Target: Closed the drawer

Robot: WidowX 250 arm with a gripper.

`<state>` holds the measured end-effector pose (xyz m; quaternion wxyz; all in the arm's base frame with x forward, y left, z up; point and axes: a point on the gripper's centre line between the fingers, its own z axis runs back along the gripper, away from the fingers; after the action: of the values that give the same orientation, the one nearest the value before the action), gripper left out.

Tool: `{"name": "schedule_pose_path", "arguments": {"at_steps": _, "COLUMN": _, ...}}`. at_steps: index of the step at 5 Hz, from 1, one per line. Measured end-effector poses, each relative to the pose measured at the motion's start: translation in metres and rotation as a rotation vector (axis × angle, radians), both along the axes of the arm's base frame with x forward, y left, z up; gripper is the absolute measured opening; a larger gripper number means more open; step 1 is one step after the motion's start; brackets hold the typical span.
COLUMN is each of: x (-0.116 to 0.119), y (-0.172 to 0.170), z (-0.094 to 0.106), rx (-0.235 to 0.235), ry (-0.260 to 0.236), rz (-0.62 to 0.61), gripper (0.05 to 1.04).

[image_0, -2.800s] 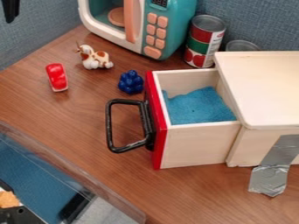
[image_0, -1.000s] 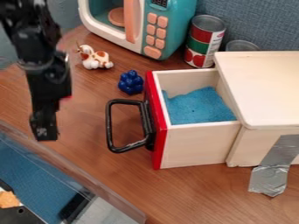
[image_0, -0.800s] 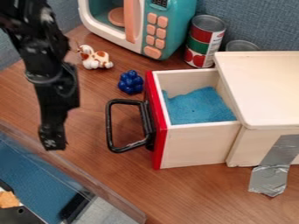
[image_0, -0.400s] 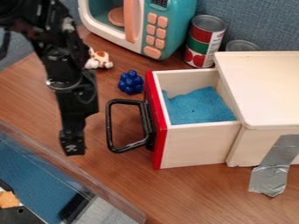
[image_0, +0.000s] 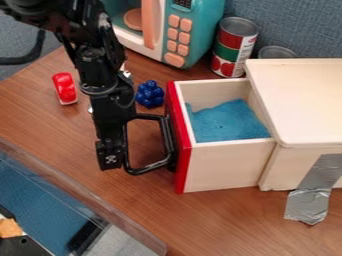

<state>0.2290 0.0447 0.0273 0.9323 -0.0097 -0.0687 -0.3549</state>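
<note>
- When looking outward from the end effector [image_0: 110, 156], find it hanging low over the tabletop [image_0: 234, 225], tip just at the outer side of the black handle [image_0: 139, 170]; cannot tell whether touching, nor whether spread or pressed together.
- Next, the drawer [image_0: 180, 150] itself: pulled well out of its pale wooden box [image_0: 300, 95], red front facing the end effector, handle attached to that front.
- Inside the drawer, blue sand [image_0: 227, 122], lying below the rim.
- On the near side of the box, a strip of silver tape [image_0: 312, 192], running down onto the tabletop.
- Above the handle, close to the drawer's red front, a dark blue knobbly toy [image_0: 149, 94], just beside the black arm [image_0: 97, 65].
- Partly hidden by the arm, a small white thing [image_0: 125, 74], too covered to name.
- On the other side of the arm, a red toy [image_0: 65, 89] with a white edge, apart from the drawer.
- Behind, a teal and white toy microwave [image_0: 204, 27] with orange buttons, partly covered by the arm.
- Between microwave and box, a red and green can [image_0: 234, 47]; right beside it, behind the box, the top of another can [image_0: 276, 51].
- At lower left, a clear-walled bin [image_0: 87, 197] with blue inside.
</note>
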Motion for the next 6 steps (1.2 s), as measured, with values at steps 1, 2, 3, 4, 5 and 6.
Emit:
{"name": "schedule_pose_path", "arguments": {"at_steps": 1, "x": 0.017, "y": -0.008, "z": -0.004, "rx": 0.002, "ry": -0.012, "rz": 0.013, "gripper": 1.0}}
{"name": "schedule_pose_path", "arguments": {"at_steps": 2, "x": 0.03, "y": -0.019, "z": -0.01, "rx": 0.005, "ry": -0.015, "rz": 0.029, "gripper": 1.0}}
{"name": "schedule_pose_path", "arguments": {"at_steps": 3, "x": 0.046, "y": -0.038, "z": -0.001, "rx": -0.012, "ry": -0.05, "rz": 0.015, "gripper": 1.0}}
{"name": "schedule_pose_path", "arguments": {"at_steps": 4, "x": 0.061, "y": -0.044, "z": 0.007, "rx": -0.043, "ry": -0.074, "rz": 0.04, "gripper": 1.0}}
{"name": "schedule_pose_path", "arguments": {"at_steps": 5, "x": 0.075, "y": -0.048, "z": 0.017, "rx": -0.078, "ry": -0.095, "rz": 0.062, "gripper": 1.0}}
{"name": "schedule_pose_path", "arguments": {"at_steps": 6, "x": 0.087, "y": -0.053, "z": 0.02, "rx": -0.098, "ry": -0.098, "rz": 0.075, "gripper": 1.0}}
